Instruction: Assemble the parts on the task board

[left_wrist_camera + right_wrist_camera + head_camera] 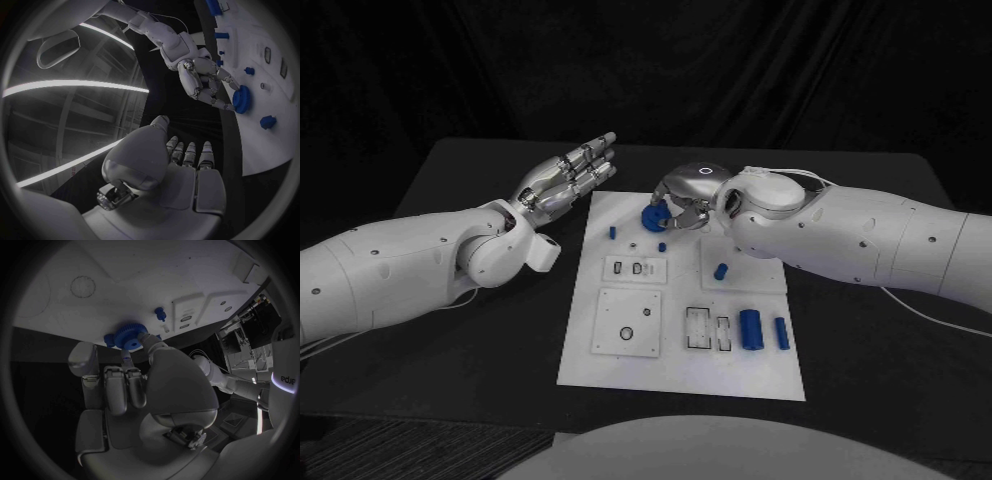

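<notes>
The white task board lies in the middle of the black table. At its far end my right hand is letting go of a blue gear, which rests on the board's surface. The right wrist view has the gear in front of my right hand, with thumb and fingers touching it. My left hand is raised beside the board's far left corner, open, with its fingers stretched out and nothing in it. In the left wrist view, my left hand faces my right hand and the gear.
Small blue pegs stand on the board's far half. Two blue cylinders lie at its near right beside rectangular slots. A square plate with a hole sits near left. Another blue part lies close to the gear.
</notes>
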Available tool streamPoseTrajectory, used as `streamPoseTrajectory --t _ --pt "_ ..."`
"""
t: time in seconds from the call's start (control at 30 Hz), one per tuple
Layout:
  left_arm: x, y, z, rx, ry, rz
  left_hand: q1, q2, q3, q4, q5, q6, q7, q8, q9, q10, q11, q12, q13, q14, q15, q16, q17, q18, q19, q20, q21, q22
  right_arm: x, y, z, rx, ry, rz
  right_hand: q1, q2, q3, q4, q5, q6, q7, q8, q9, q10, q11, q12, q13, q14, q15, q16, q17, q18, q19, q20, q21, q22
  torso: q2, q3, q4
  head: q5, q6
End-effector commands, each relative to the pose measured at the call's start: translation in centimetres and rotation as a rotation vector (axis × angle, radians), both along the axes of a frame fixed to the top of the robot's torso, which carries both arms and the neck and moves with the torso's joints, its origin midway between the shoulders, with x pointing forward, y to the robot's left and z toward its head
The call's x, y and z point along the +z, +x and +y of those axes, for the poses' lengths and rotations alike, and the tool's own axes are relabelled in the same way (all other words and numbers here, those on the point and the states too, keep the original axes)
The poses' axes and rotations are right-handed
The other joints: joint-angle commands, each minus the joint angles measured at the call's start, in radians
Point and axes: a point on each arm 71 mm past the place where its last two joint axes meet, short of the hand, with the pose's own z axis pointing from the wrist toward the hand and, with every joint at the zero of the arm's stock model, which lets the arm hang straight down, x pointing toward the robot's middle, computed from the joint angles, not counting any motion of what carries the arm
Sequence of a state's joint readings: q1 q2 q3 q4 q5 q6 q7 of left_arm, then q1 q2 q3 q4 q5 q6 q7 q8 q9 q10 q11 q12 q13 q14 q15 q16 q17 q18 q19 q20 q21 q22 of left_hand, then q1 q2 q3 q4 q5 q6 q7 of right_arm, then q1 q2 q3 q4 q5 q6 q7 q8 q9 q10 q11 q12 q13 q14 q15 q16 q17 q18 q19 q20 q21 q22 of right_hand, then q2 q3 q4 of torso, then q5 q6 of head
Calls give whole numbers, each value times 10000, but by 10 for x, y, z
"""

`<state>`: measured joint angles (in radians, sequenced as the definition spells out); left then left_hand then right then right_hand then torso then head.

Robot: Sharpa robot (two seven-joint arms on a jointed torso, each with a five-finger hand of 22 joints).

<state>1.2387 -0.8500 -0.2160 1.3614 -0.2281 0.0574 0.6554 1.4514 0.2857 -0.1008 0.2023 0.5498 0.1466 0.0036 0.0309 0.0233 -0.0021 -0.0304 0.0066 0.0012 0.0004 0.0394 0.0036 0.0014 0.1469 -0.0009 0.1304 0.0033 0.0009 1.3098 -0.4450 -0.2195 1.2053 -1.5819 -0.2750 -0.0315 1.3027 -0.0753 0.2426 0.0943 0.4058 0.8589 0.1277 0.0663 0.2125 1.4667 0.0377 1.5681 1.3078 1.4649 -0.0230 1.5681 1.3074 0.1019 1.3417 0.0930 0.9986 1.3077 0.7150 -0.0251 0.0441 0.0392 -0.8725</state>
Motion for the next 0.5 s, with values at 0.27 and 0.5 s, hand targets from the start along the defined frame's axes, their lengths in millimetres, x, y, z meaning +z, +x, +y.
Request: streamPoseTrajectory --t 0.27,0.5 --pt "0 0 -2 -133 -121 -40 86 -12 41 1 35 -28 43 -24 5 21 81 -66 -12 -4 90 -36 -14 102 9 47 -33 -9 -2 1 -4 -171 -178 83 13 -22 -126 27 -171 -5915 -554 -363 -1757 1041 -365 27 2630 1059 -198 27 2634 129 -375 -185 -688 1135 1 3 7 12 -2" --pt "0 0 -1 -127 -116 -36 86 -12 41 1 35 -28 43 -24 5 21 81 -66 -12 -4 90 -36 -14 102 9 47 -33 -9 -2 2 -9 -257 -148 33 -80 152 -99 130 -78 -5317 -548 -242 -1693 1041 -400 27 2630 1059 -246 27 2634 136 -430 -249 -799 1116 2 1 17 11 -2"
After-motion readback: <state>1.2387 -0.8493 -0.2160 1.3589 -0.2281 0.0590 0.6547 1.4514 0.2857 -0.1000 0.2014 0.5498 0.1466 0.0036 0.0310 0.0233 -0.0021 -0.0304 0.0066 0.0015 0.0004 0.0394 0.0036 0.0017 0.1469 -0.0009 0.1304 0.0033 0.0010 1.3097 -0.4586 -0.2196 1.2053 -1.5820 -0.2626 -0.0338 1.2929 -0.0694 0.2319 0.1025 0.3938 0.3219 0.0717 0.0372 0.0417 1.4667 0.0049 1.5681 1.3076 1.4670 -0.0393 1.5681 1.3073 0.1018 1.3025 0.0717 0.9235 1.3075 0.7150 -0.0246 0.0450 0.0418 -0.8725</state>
